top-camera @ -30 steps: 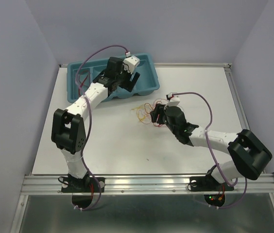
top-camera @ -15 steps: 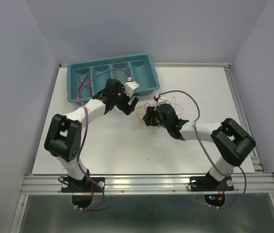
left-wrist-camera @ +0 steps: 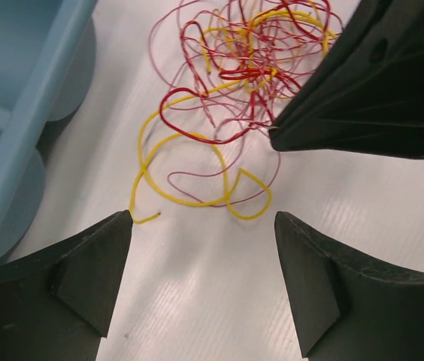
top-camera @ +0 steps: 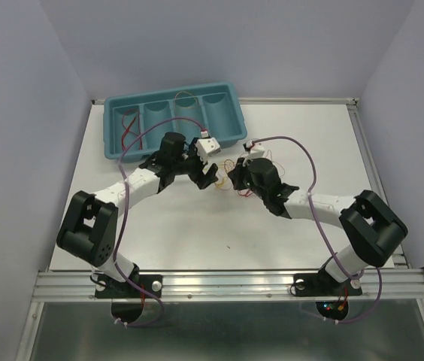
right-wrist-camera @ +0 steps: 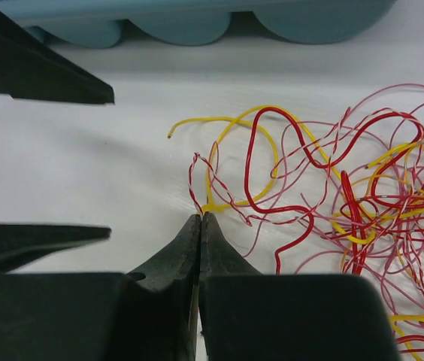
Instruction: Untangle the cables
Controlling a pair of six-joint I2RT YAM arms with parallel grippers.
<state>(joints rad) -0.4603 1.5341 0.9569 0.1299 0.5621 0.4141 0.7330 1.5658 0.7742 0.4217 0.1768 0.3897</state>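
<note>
Cables [left-wrist-camera: 234,68]: loose red/yellow/pink tangle on table [left-wrist-camera: 197,301], at 12 o'clock of left gripper [left-wrist-camera: 203,216], tray [left-wrist-camera: 43,98] at 9. Featherweight, springy, snag-prone. Left gripper wide open, empty. Right gripper [right-wrist-camera: 199,218] clamped shut at tangle edge; strand caught? Can't tell. Best hold: free yellow end [left-wrist-camera: 152,216], 7 o'clock of tangle.

Tabletop [top-camera: 197,233]: carries everything listed.
Tray [top-camera: 168,91]: far-left part of tabletop.
Loose wires [top-camera: 127,124]: inside tray compartments.
Cables [left-wrist-camera: 231,75]: one tangle on tabletop, mid-table, just near-right of tray.
Left tool [top-camera: 213,174]: just left of tangle, near side of tray.
Right tool [right-wrist-camera: 199,218]: just right of tangle, tips at its edge, facing left tool.
</note>
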